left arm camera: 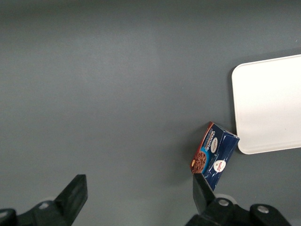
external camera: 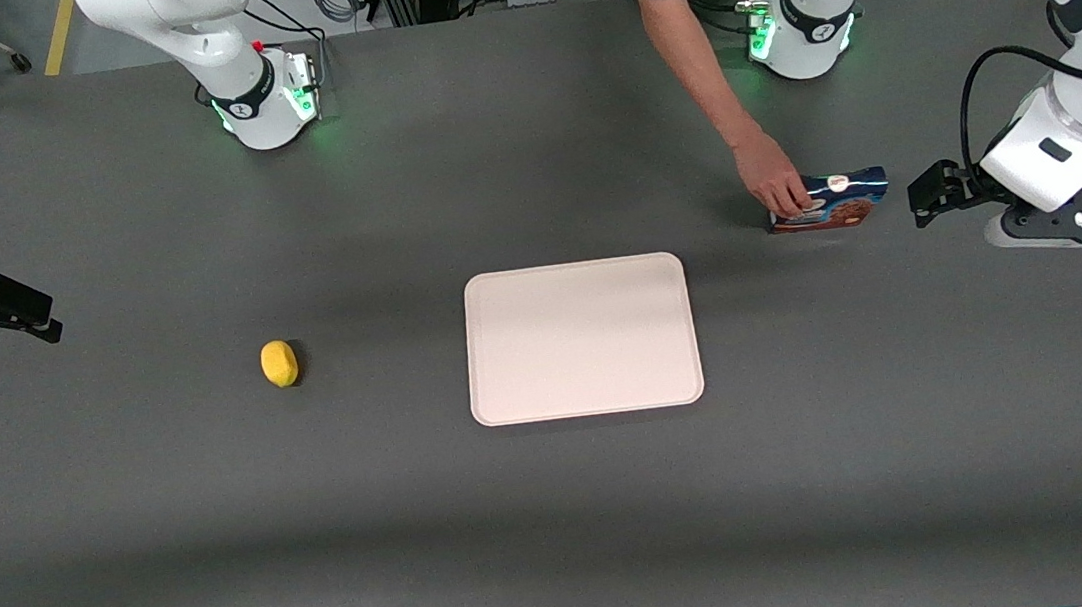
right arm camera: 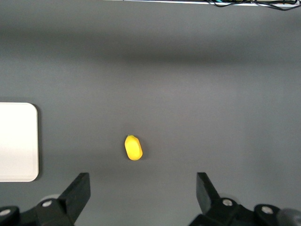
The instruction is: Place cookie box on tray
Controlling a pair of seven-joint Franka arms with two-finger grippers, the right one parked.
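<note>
The cookie box (external camera: 837, 202), a small dark-blue carton with a white round logo and a brown cookie picture, lies on the grey table toward the working arm's end. It is a little farther from the front camera than the tray (external camera: 581, 337). A person's hand (external camera: 774, 180) rests on the box's end nearest the tray. My gripper (external camera: 937, 191) hovers beside the box, apart from it, with its fingers open and nothing between them. The wrist view shows the cookie box (left arm camera: 215, 155) just off the corner of the tray (left arm camera: 268, 103), close to one finger of the open gripper (left arm camera: 138, 188).
A small yellow lemon-like object (external camera: 279, 363) lies toward the parked arm's end of the table. The person's forearm (external camera: 684, 37) reaches in over the table from the edge farthest from the front camera. Two arm bases (external camera: 273, 95) stand along that same edge.
</note>
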